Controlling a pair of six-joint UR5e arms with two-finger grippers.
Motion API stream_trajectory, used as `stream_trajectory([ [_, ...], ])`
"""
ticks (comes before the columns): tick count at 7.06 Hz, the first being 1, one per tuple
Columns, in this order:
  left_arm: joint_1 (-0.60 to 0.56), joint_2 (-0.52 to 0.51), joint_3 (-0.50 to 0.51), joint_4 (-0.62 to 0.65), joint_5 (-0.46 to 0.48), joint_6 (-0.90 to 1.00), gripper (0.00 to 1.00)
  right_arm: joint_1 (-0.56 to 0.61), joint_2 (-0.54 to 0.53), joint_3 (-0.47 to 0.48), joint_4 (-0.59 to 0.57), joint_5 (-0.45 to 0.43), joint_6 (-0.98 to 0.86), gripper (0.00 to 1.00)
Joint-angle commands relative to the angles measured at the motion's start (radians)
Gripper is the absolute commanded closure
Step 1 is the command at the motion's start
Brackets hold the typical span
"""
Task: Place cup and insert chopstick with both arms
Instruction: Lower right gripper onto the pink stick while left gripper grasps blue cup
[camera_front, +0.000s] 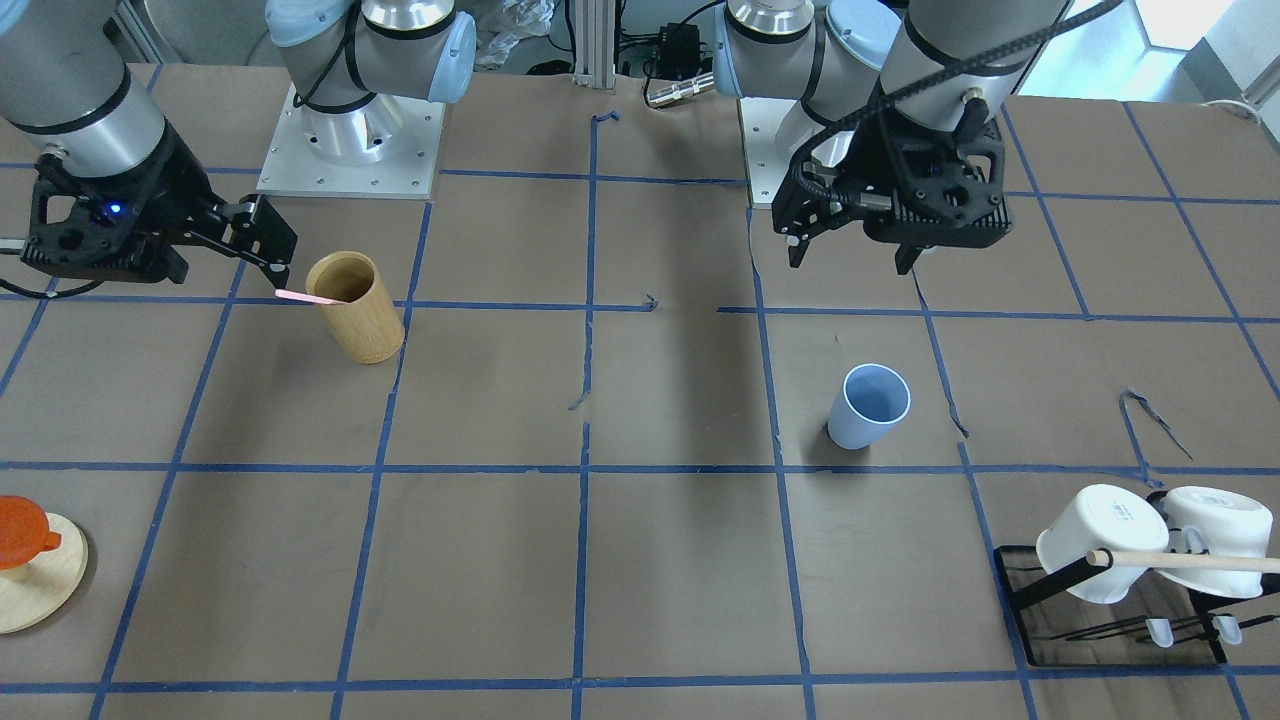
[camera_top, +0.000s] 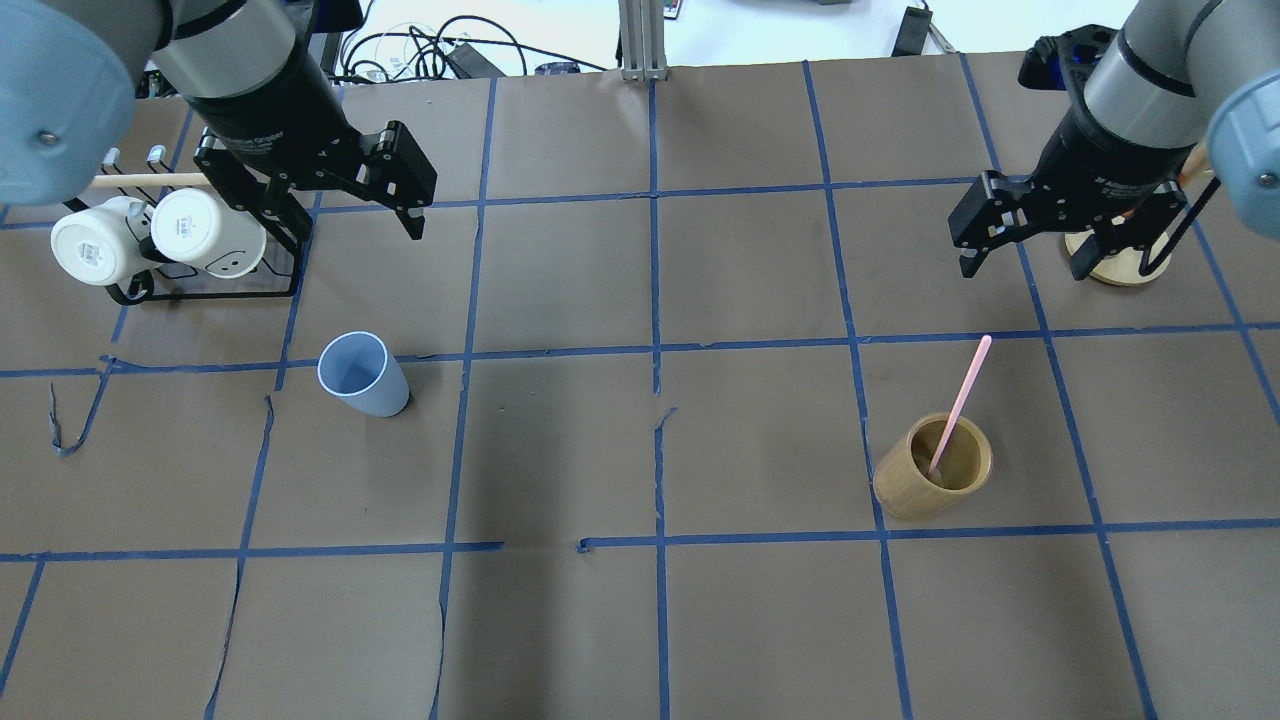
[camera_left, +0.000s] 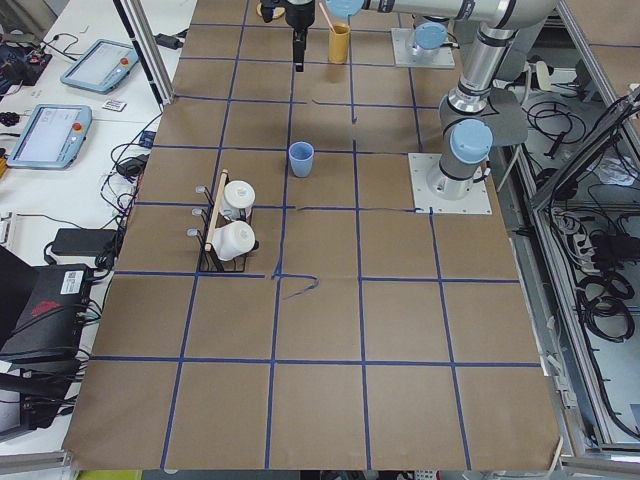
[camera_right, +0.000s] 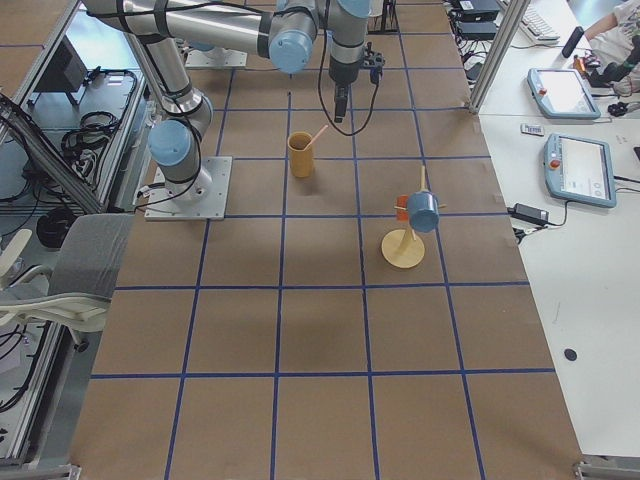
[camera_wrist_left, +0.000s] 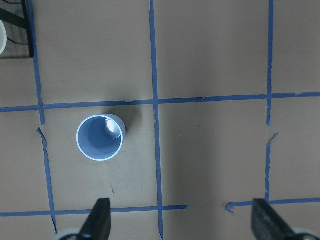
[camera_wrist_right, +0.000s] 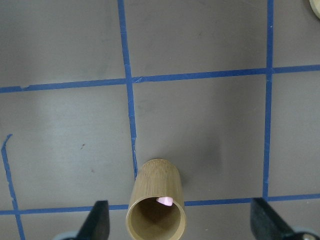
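The light-blue cup stands upright and empty on the brown table. My left gripper hangs open and empty above the table, apart from the cup. The pink chopstick leans inside the tan bamboo cylinder. My right gripper is open and empty, high above the cylinder and touching nothing.
A black rack with two white mugs and a wooden rod stands on my left side. A round wooden stand carrying an orange item stands on my right side.
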Motion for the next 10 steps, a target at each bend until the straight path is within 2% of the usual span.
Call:
stream_trajectory([
  [1,0.0,-0.044,-0.107,0.097,0.004,0.012,0.0,-0.004,0.026,0.045,0.008,-0.004,0.043,0.0],
  [4,0.054,-0.041,-0.368,0.309,0.018,0.183,0.0,-0.002,0.026,0.13,-0.009,0.003,0.044,0.0],
  [5,0.098,-0.044,-0.428,0.364,0.017,0.267,0.0,-0.002,0.027,0.133,-0.007,0.013,0.044,0.0],
  [6,0.127,-0.06,-0.482,0.481,0.017,0.306,0.03,-0.002,0.03,0.132,-0.007,0.008,0.044,0.01],
  [7,0.131,-0.079,-0.508,0.543,0.015,0.32,0.03,-0.002,0.032,0.133,-0.007,0.003,0.043,0.06],
  [8,0.131,-0.09,-0.508,0.547,0.017,0.322,0.2,-0.002,0.032,0.133,-0.007,0.003,0.037,0.28],
  [9,0.132,-0.106,-0.51,0.57,0.017,0.323,0.39,-0.001,0.035,0.133,-0.009,0.016,0.04,0.36],
  [10,0.132,-0.119,-0.508,0.576,0.017,0.323,0.64,-0.001,0.048,0.133,-0.009,0.011,0.031,0.46],
])
